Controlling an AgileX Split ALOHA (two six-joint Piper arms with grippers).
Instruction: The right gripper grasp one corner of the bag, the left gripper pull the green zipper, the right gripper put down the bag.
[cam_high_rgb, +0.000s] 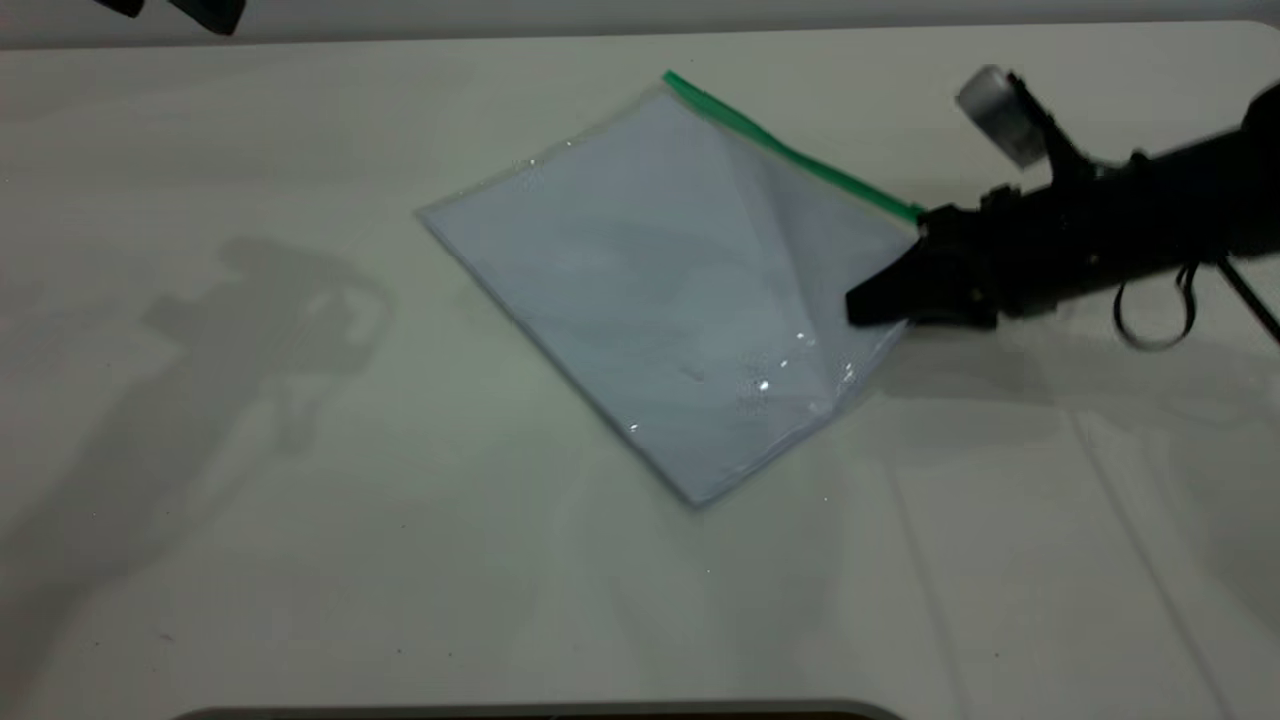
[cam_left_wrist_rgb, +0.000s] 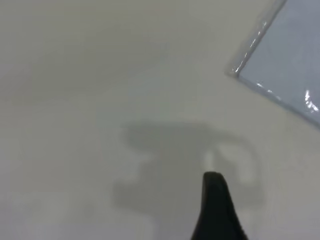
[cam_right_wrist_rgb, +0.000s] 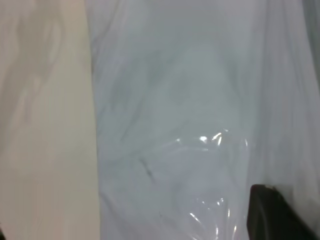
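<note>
Your right gripper (cam_high_rgb: 880, 300) reaches in at a downward slant, seemingly clamped on the bag's (cam_high_rgb: 650, 290) corner beside the green zipper (cam_high_rgb: 790, 150), lifting it off the table (cam_high_rgb: 300, 560). Your left gripper (cam_left_wrist_rgb: 216, 210) hovers well clear; jaws open.

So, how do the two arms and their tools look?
The right tool is black with pointed wedge jaws, a silver-white cylinder on its body and a looping black cable. The left tool is plain black; only its tips show at the exterior view's top edge.
</note>
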